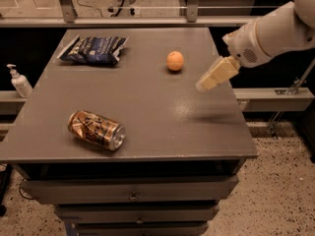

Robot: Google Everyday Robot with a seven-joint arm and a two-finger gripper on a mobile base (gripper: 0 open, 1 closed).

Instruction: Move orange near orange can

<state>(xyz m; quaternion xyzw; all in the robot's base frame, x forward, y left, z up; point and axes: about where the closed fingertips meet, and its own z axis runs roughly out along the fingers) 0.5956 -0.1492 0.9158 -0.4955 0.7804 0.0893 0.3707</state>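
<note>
Table (147, 107): grey top over drawers.
Gripper (204, 84): above the table's right side, angled down and left; fully open.
Orange (175, 61): near the gripper, left and farther back, not touching.
Can (97, 130): on its side, well left of the gripper, toward the front edge.
Bag (93, 49): far left, at the back.

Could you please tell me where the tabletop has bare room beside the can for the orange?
Bare table lies right of the can, running up to the orange; another patch lies between can and bag. The hand hovers over the right side, beside the orange. Nowhere is crowded.
</note>
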